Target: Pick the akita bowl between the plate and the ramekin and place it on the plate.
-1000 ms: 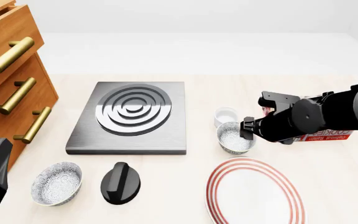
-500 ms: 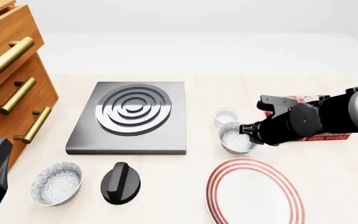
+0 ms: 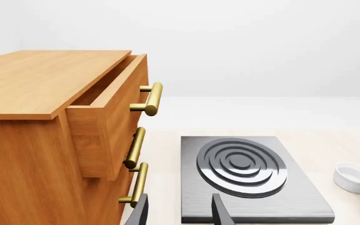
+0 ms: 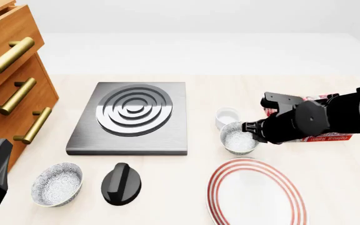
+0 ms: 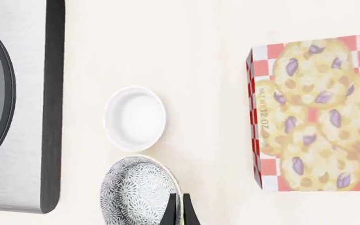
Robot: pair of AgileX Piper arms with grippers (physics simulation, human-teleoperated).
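Note:
The akita bowl (image 4: 237,139), speckled inside and grey-patterned outside, sits between the white ramekin (image 4: 228,115) and the red-ringed plate (image 4: 255,197). My right gripper (image 4: 252,128) is at the bowl's right rim. In the right wrist view its fingers (image 5: 169,211) are pinched together on the rim of the akita bowl (image 5: 136,192), just beside the ramekin (image 5: 135,118). I cannot tell whether the bowl is off the table. My left gripper (image 3: 180,215) stands open and holds nothing, low at the front left beside the drawers.
A second speckled bowl (image 4: 56,183) and a black knob (image 4: 121,183) lie at the front left. The grey stove plate (image 4: 133,117) is in the middle, the wooden drawer cabinet (image 4: 11,93) at the left. A cookie box (image 4: 330,137) lies behind the right arm.
My right gripper dipped to the bowl's rim and came back up a little. The bowl has shifted slightly to the right with it. The left arm has not moved.

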